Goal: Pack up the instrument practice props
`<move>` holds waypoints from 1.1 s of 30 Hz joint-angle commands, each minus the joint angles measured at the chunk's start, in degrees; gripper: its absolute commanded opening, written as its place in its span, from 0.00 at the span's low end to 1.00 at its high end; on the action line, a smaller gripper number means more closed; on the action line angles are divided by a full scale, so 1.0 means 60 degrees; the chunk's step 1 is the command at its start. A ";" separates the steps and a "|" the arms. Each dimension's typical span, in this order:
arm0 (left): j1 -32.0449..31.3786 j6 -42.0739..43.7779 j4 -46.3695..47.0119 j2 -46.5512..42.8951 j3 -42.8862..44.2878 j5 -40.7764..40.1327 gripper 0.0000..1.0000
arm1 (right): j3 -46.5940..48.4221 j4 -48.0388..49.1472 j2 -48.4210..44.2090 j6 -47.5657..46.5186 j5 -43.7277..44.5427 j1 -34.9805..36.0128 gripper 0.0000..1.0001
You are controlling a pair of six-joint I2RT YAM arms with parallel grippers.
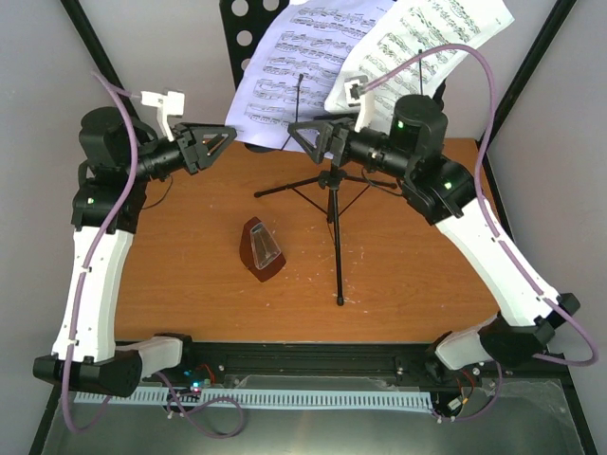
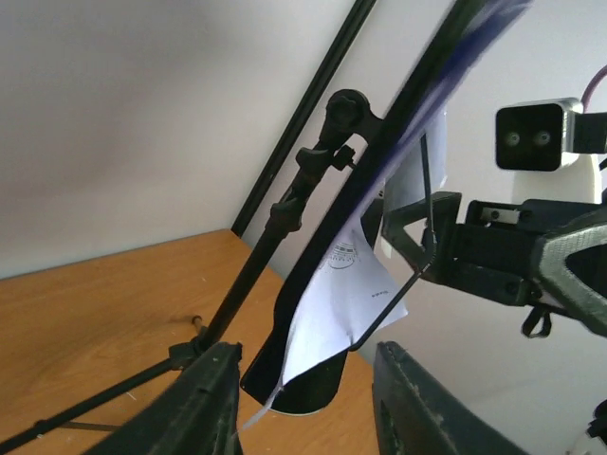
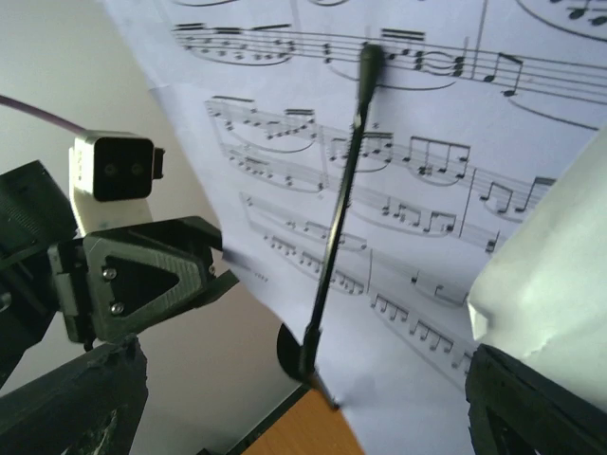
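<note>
The black tripod music stand (image 1: 334, 204) stands at the middle back of the table. Its perforated desk (image 1: 248, 28) carries two white sheet-music pages, one on the left (image 1: 303, 66) and one on the right (image 1: 427, 43). The red-brown metronome (image 1: 263, 248) sits on the table in front. My left gripper (image 1: 228, 140) is open just left of the left page's lower edge. My right gripper (image 1: 296, 137) is open facing it from the right. In the left wrist view a page corner (image 2: 341, 303) and the desk's lower edge (image 2: 313, 379) lie ahead of the open left gripper (image 2: 303, 403). The right wrist view shows the open right gripper (image 3: 303, 417) below the page (image 3: 398, 190) and a wire page holder (image 3: 337, 218).
The wooden table (image 1: 190, 284) has black frame posts (image 1: 95, 57) at its back corners and grey walls behind. The stand's tripod legs (image 1: 285, 187) spread across the back middle; one leg (image 1: 339, 275) reaches toward the front. The two grippers are close together under the pages.
</note>
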 commanded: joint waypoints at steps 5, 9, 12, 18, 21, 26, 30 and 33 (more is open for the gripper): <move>0.0060 0.0402 -0.0384 0.0338 0.0554 0.0098 0.28 | 0.1507 -0.0177 0.1164 0.0542 0.0036 -0.0092 0.83; 0.0060 0.0388 -0.0280 0.0471 0.0558 0.0129 0.11 | 0.1735 0.0195 0.1398 0.0527 0.0136 -0.0092 0.72; 0.0060 0.0296 0.0003 0.0518 0.0457 0.0264 0.01 | 0.1770 0.0531 0.1502 0.0350 0.0104 -0.0092 0.64; 0.0060 0.0062 0.0549 0.0400 0.0155 0.0437 0.00 | 0.1773 0.0796 0.1672 0.0157 0.0231 -0.0092 0.41; 0.0070 0.0006 0.0494 0.0266 0.0021 -0.0052 0.00 | 0.1699 0.0883 0.1698 0.0016 0.0273 -0.0092 0.22; 0.0231 -0.0263 0.0626 -0.0086 -0.0473 -0.0833 0.00 | 0.1082 0.1396 0.1559 -0.0263 0.0333 -0.0092 0.03; 0.0397 -0.0544 0.0740 -0.0284 -0.0744 -0.1169 0.00 | 0.0316 0.2393 0.1280 -0.0497 0.0162 -0.0092 0.03; 0.0539 -0.0713 0.0808 -0.0537 -0.1008 -0.1682 0.00 | -0.0343 0.3115 0.0937 -0.0543 0.0324 -0.0092 0.03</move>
